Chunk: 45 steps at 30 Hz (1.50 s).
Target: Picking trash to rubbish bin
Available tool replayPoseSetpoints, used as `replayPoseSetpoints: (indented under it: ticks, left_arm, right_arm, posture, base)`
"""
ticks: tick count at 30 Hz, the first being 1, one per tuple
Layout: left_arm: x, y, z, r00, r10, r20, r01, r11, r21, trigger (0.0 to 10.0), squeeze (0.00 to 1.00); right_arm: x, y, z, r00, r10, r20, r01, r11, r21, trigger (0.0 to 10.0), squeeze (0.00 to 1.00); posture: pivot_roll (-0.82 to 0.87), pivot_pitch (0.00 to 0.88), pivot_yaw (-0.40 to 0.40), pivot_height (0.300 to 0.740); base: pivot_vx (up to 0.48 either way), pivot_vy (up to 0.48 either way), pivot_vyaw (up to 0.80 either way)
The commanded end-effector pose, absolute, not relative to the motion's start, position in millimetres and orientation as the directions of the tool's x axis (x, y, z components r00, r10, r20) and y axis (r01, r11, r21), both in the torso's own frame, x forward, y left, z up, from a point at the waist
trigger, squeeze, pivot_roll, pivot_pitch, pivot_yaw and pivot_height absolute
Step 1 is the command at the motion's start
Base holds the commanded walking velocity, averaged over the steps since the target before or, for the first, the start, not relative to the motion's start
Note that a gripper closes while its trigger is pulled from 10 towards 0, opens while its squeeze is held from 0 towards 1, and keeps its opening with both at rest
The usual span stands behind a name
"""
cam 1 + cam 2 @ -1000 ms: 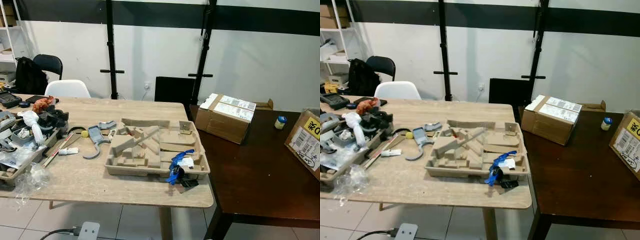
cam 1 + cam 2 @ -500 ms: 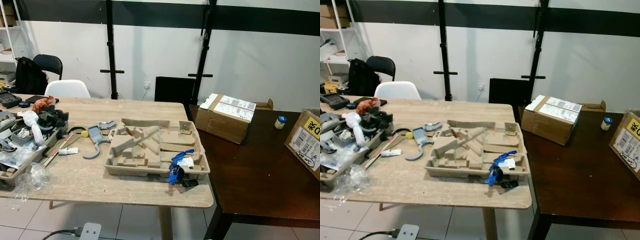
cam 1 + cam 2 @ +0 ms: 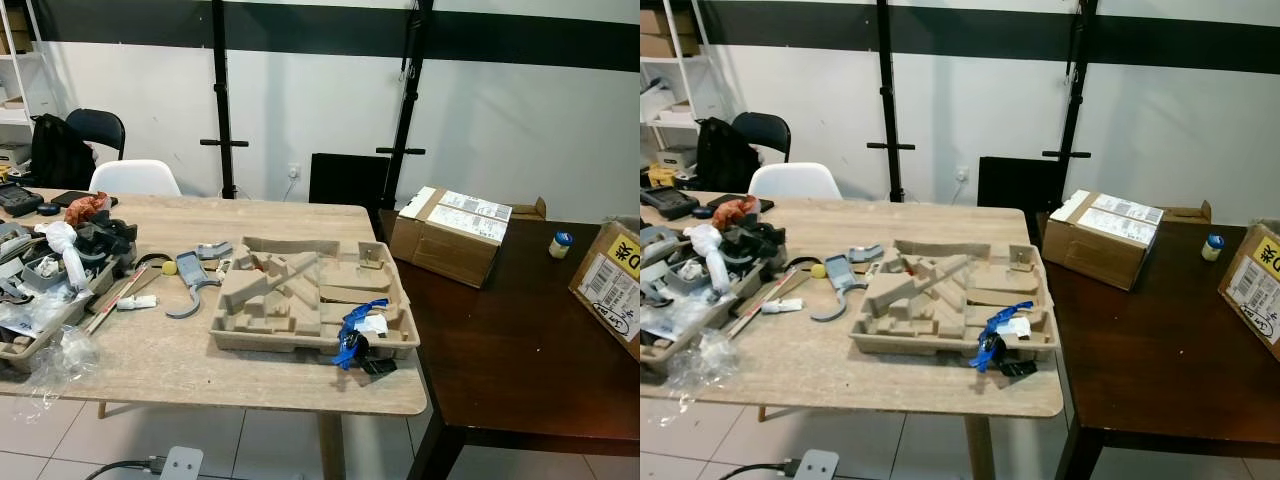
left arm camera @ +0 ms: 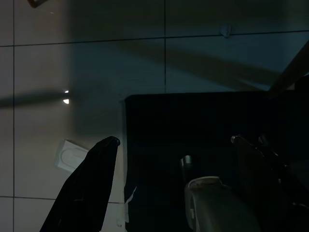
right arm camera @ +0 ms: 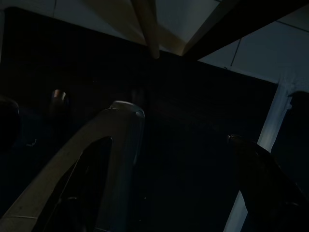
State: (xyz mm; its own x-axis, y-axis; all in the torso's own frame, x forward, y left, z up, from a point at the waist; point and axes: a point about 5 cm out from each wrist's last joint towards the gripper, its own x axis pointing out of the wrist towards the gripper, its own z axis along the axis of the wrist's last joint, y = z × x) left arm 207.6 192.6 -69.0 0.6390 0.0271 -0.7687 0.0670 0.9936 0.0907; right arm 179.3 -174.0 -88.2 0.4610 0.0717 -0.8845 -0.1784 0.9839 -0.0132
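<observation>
You have the light wooden table [image 3: 250,380] as landmark. Near its front edge sits the moulded pulp tray [image 3: 310,300], holding cardboard inserts and a blue wrapper [image 3: 355,330] at its near-right corner. At the table's left end a second tray [image 3: 40,300] holds mixed clutter and crumpled plastic [image 3: 60,360]. Right of it, cardboard boxes [image 3: 450,235] rest on the dark table [image 3: 520,360]. Left gripper [image 4: 178,145] and right gripper [image 5: 178,145] hang over floor, fingers spread, holding nothing.
</observation>
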Motion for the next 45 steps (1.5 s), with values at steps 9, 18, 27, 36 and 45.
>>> replayPoseSetpoints:
  ticks: [9,18,27,36,45]
  left_arm:
    - [206.0,190.3,-70.4,0.631,0.017,-0.776,0.082,0.993,0.088,10.0,0.00]
    - [206.0,190.0,-70.3,0.633,0.013,-0.774,0.083,0.993,0.084,10.0,0.00]
    - [206.8,189.7,-69.8,0.635,0.004,-0.772,0.091,0.993,0.081,10.0,0.00]
    - [206.2,190.4,-70.1,0.635,0.007,-0.773,0.087,0.993,0.081,10.0,0.00]
    - [207.4,190.4,-69.4,0.636,0.007,-0.772,0.089,0.993,0.083,10.0,0.00]
  right_arm:
    - [175.6,-177.0,-89.7,0.453,0.063,-0.889,-0.183,0.983,-0.023,10.0,0.00]
    - [175.6,-177.1,-89.7,0.452,0.066,-0.890,-0.189,0.982,-0.023,10.0,0.00]
    - [175.8,-177.0,-89.5,0.453,0.068,-0.889,-0.190,0.981,-0.022,10.0,0.00]
    - [175.3,-177.0,-89.8,0.449,0.065,-0.891,-0.184,0.983,-0.021,10.0,0.00]
    - [172.0,-177.8,-91.4,0.441,0.056,-0.896,-0.173,0.985,-0.024,10.0,0.00]
  posture:
    - [0.07,0.000,-0.038,0.740]
    - [0.07,0.000,-0.037,0.740]
    - [0.07,0.000,-0.038,0.740]
    - [0.07,0.000,-0.037,0.740]
    - [0.07,0.000,-0.034,0.740]
  base:
    - [0.000,0.000,0.00]
    - [0.000,0.000,0.00]
    - [0.000,0.000,0.00]
    - [0.000,0.000,0.00]
    - [0.000,0.000,0.00]
